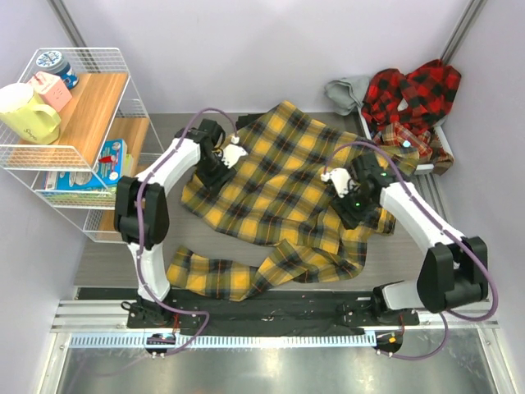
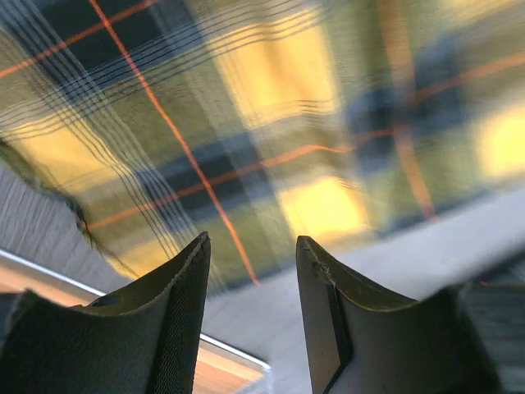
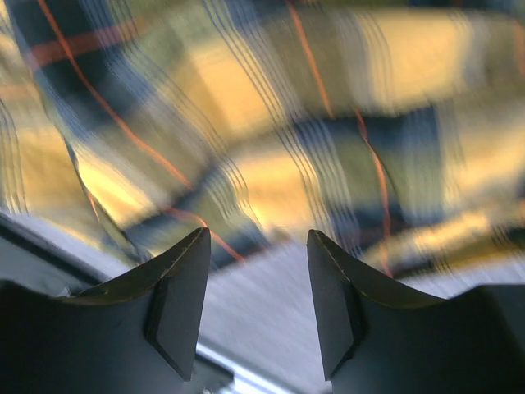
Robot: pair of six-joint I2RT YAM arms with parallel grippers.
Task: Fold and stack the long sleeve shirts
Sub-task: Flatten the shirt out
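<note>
The yellow-and-black plaid shirt (image 1: 279, 193) lies spread and rumpled on the grey table, one sleeve trailing to the near left. My left gripper (image 1: 223, 158) hovers over the shirt's far left edge, jaws open and empty; the plaid (image 2: 271, 123) fills its wrist view above the fingertips. My right gripper (image 1: 344, 187) is over the shirt's right side, open and empty, with the plaid (image 3: 271, 123) blurred in its wrist view. Red-and-black plaid shirts (image 1: 414, 103) lie heaped at the far right. No plain black shirt shows.
A white wire shelf (image 1: 78, 131) stands at the left with a yellow mug (image 1: 25, 111), a pink box and packets. A grey cloth (image 1: 349, 90) lies beside the red shirts, which sit in a white bin (image 1: 431, 164). Purple walls close in both sides.
</note>
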